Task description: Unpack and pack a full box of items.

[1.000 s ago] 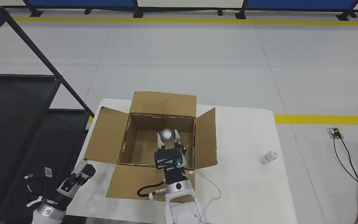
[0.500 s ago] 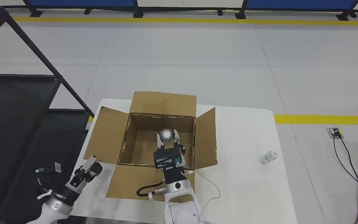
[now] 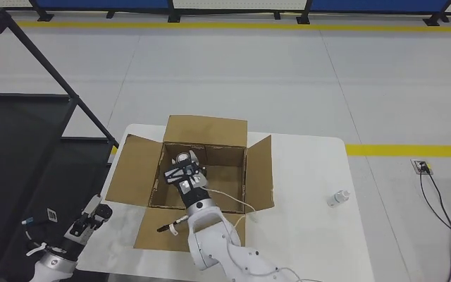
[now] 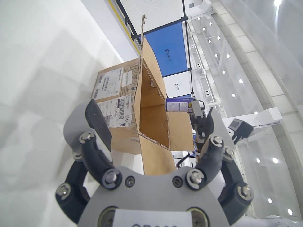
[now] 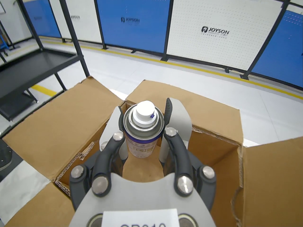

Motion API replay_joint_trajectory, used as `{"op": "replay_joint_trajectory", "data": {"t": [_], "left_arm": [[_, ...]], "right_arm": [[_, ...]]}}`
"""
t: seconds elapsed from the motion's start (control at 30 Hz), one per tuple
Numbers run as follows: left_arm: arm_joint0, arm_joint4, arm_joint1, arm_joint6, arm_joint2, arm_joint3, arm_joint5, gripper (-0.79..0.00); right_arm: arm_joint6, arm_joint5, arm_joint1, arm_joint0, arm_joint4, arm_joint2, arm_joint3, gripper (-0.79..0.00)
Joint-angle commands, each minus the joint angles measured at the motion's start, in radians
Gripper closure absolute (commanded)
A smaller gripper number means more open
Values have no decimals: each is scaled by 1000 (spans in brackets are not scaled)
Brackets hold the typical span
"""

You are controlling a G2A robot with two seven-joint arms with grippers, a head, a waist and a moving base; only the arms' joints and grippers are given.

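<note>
An open cardboard box (image 3: 204, 175) stands on the white table (image 3: 310, 233), all its flaps folded out. My right gripper (image 3: 181, 163) hangs over the box's left part, shut on a blue spray can (image 3: 182, 156). In the right wrist view the spray can (image 5: 143, 131) stands upright with its white cap up, and the right gripper (image 5: 144, 119) clamps its sides above the box (image 5: 213, 128). My left gripper (image 3: 97, 211) hovers off the table's front left corner. In the left wrist view the left gripper (image 4: 153, 124) is open and holds nothing, facing the box (image 4: 123, 100) and the spray can (image 4: 178, 105).
A small clear bottle (image 3: 340, 198) stands near the table's right edge. A black shelf rack (image 3: 42, 141) stands to the left of the table. The box's front flap (image 3: 158, 229) lies flat toward the table's front edge.
My right gripper has swung with the spray can from the middle of the box to its left part. The left arm rose toward the box, then dropped back to the left.
</note>
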Motion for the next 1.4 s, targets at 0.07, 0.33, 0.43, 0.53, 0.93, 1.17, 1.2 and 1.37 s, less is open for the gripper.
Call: {"op": "replay_joint_trajectory", "data": {"t": [0.07,0.33,0.43,0.53,0.93,1.17,1.2,1.37], "left_arm": [[10,-6,-2,8,-3,-1,-7,-785],[9,-2,-4,8,-7,-4,-9,-785],[3,2,-4,4,-5,-3,-7,-785],[-2,3,-4,0,-2,1,-7,-785],[-9,5,-6,-5,-2,8,-10,-785],[-8,6,-6,-6,-7,9,-12,-785],[-8,6,-6,-6,-8,9,-11,-785],[-9,9,-7,-7,-9,8,-13,-785]], "right_arm": [[77,21,-60,122,29,-39,206,0],[160,4,-168,261,153,-54,483,0],[160,-11,-199,294,209,-41,565,0],[140,-39,-227,318,267,-24,650,0],[21,-103,-301,370,400,17,859,0],[7,-113,-304,373,422,27,884,-219],[8,-112,-304,373,423,27,886,-265],[18,-115,-304,375,425,27,892,-296]]}}
